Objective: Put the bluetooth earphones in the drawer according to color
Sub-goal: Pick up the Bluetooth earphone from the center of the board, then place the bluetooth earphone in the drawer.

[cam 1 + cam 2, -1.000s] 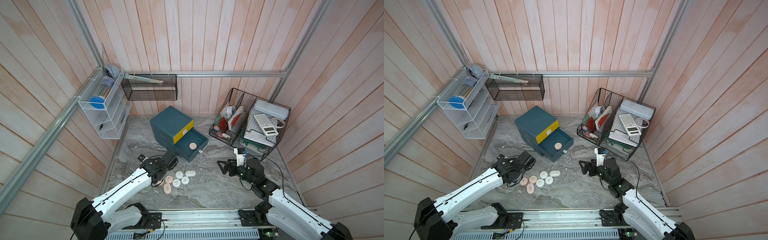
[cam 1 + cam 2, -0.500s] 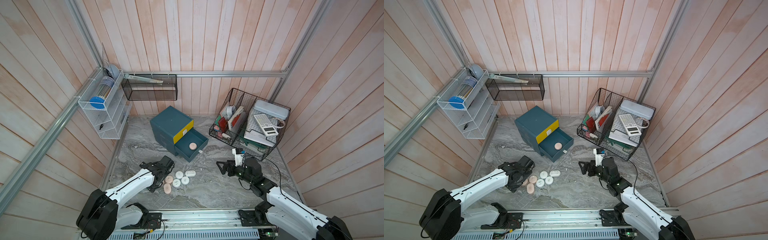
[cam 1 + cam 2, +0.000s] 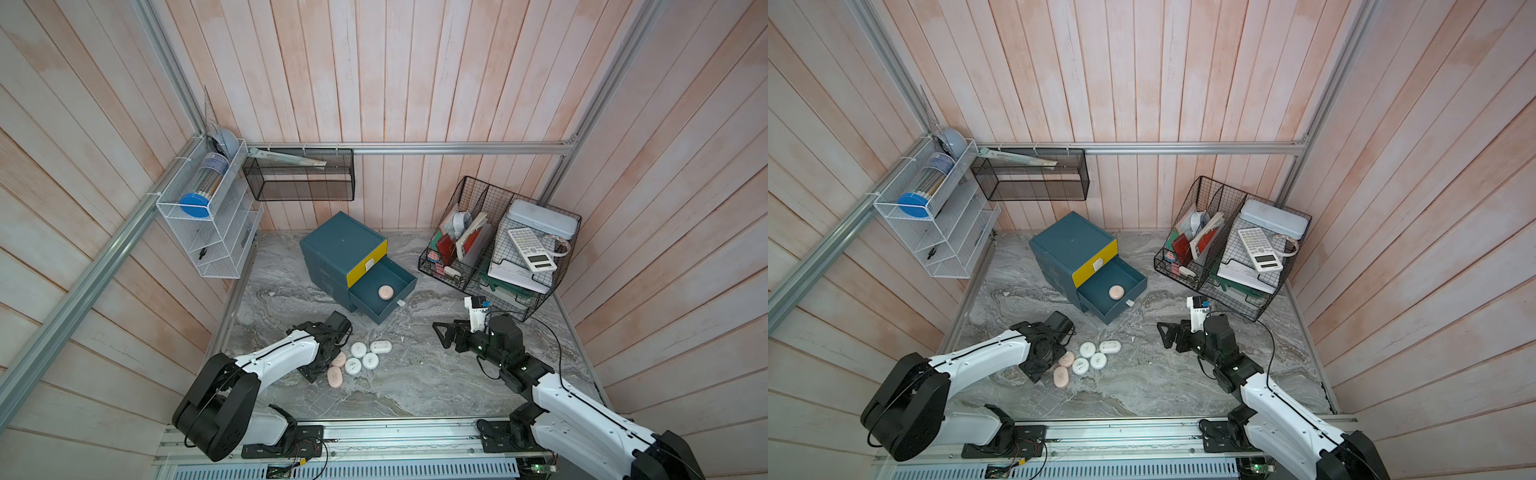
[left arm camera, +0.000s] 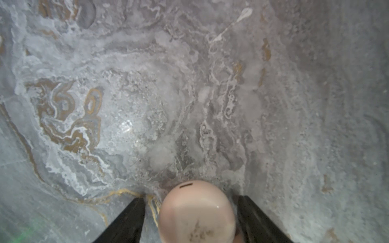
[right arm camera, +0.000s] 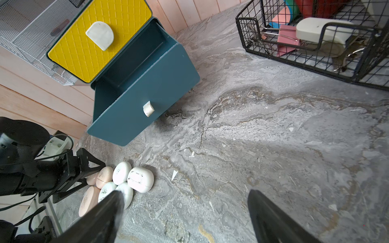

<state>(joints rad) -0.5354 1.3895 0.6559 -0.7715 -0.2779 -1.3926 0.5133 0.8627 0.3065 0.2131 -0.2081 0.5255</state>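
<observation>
Grey marble table (image 3: 436,386), pink plank walls (image 3: 374,83) all round. Left hand (image 4: 191,198) is down at the table with a finger on each side of a pink earphone case (image 4: 195,212). You can see small gaps on both sides, so it's straddling the case, not pinching it. Two more pink cases (image 3: 334,377) and four white cases (image 3: 358,349) sit clumped right beside it. Right hand (image 5: 185,196) hangs spread wide over bare table, holding nothing. Behind the clump, the teal cabinet (image 3: 340,245) has the drawer (image 3: 390,304) under its yellow front pulled out, with a lone pink case (image 3: 386,292) inside.
</observation>
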